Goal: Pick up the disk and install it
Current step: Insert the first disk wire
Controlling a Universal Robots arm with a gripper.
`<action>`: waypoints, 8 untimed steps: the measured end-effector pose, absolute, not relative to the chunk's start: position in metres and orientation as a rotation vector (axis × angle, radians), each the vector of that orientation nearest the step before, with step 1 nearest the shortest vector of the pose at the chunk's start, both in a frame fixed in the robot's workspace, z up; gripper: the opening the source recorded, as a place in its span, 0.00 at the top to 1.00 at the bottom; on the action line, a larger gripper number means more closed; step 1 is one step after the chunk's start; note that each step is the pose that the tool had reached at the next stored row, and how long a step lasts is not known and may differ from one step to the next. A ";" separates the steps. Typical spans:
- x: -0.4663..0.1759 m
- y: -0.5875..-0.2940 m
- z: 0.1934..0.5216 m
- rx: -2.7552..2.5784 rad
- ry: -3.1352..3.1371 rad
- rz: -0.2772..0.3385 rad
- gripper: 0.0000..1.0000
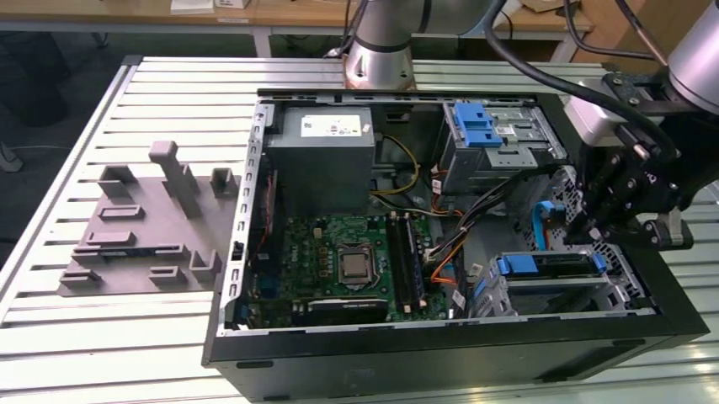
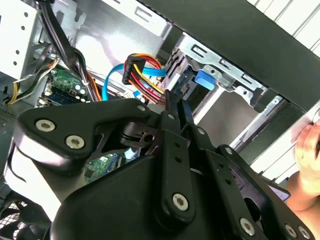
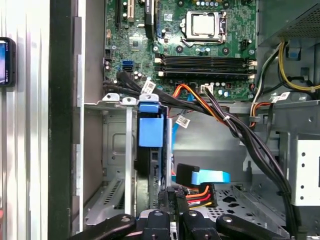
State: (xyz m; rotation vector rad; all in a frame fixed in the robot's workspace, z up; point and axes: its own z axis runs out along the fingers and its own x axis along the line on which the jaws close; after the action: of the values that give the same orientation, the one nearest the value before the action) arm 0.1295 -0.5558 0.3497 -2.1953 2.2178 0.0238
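The computer case (image 1: pixel 450 353) lies open on the slatted tabletop (image 1: pixel 135 337), and I use it as my landmark. The disk (image 1: pixel 545 266) sits inside the case, in the drive bay at the corner near the exterior view's right, with its blue end tab (image 3: pixel 150 131) toward the motherboard (image 1: pixel 343 261). The tool (image 1: pixel 612 223) hangs over this same corner of the case, just above the bay. In the first wrist view its fingertips (image 3: pixel 165 197) are beside the disk's edge, close to the coloured power plug (image 3: pixel 200 192). Whether the tool is clenched or released, I cannot tell. A grey fixture (image 1: pixel 146 223) rests on the tabletop outside the case.
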 end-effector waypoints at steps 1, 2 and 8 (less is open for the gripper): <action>0.130 -0.557 0.349 -2.195 2.218 0.024 0.83; 0.130 -0.558 0.349 -2.195 2.218 0.024 0.83; 0.130 -0.559 0.343 -2.196 2.219 0.026 0.83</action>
State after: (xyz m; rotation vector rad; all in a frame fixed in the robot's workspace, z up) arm 0.1295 -0.5592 0.3433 -2.1963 2.2188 0.0255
